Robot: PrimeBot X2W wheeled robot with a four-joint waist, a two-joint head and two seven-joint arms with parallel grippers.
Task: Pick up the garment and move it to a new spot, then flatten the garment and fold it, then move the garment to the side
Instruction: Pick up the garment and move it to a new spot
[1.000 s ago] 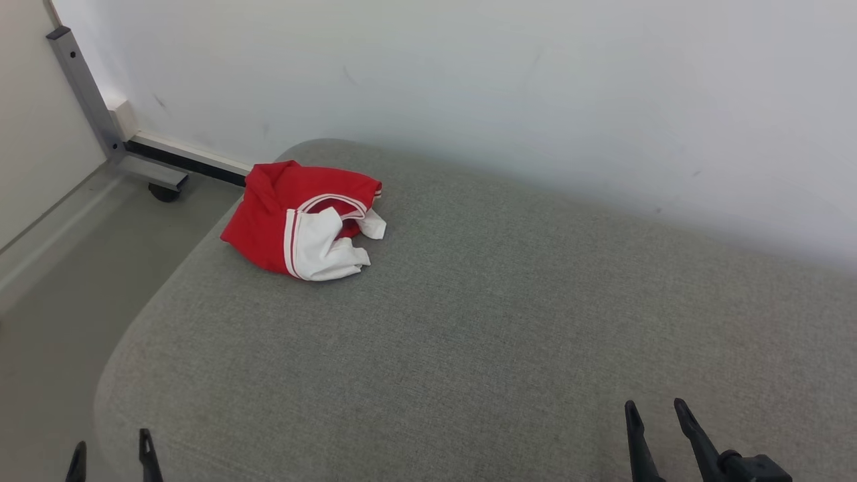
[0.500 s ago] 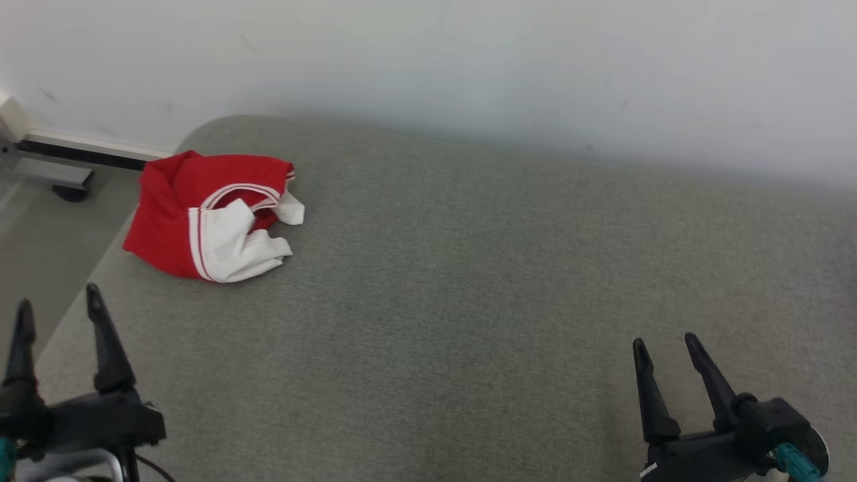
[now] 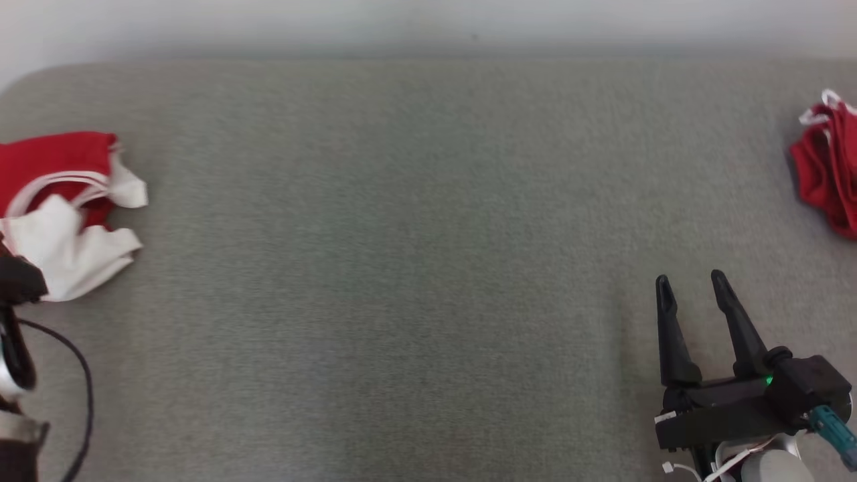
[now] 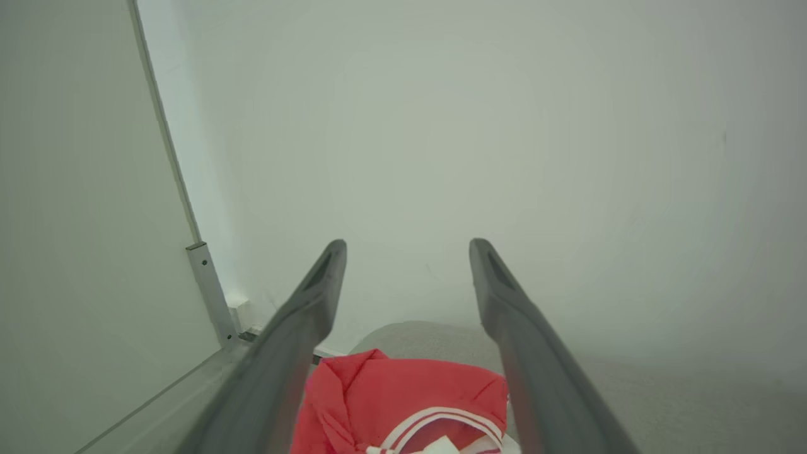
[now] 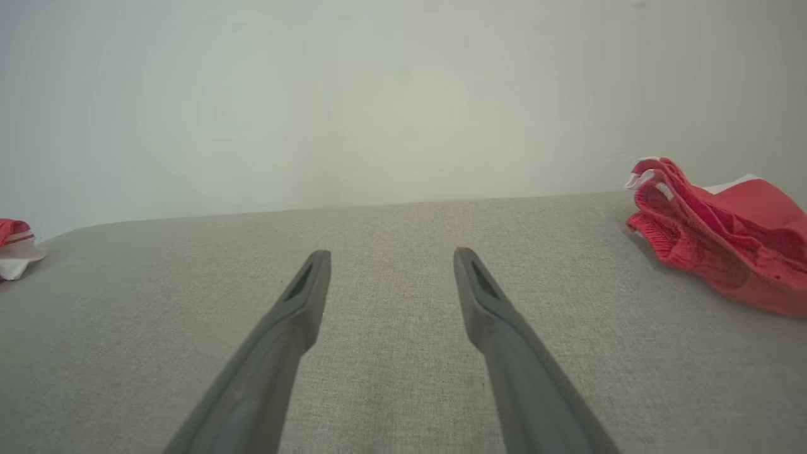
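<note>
We judge no step begun: the crumpled red-and-white garment (image 3: 67,207) lies at the grey cushion's (image 3: 402,268) left end (unfolded). The left gripper (image 4: 408,252), near it, and the right gripper (image 3: 691,284) stand fully spread, empty.

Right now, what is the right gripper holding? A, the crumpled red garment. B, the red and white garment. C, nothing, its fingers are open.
C: the right gripper stands open over the grey cushion, apart from the red garment to its right.

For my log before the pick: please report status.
Left gripper open, right gripper open. Red-and-white garment crumpled, not held. Another red garment far right, no obstacle.
</note>
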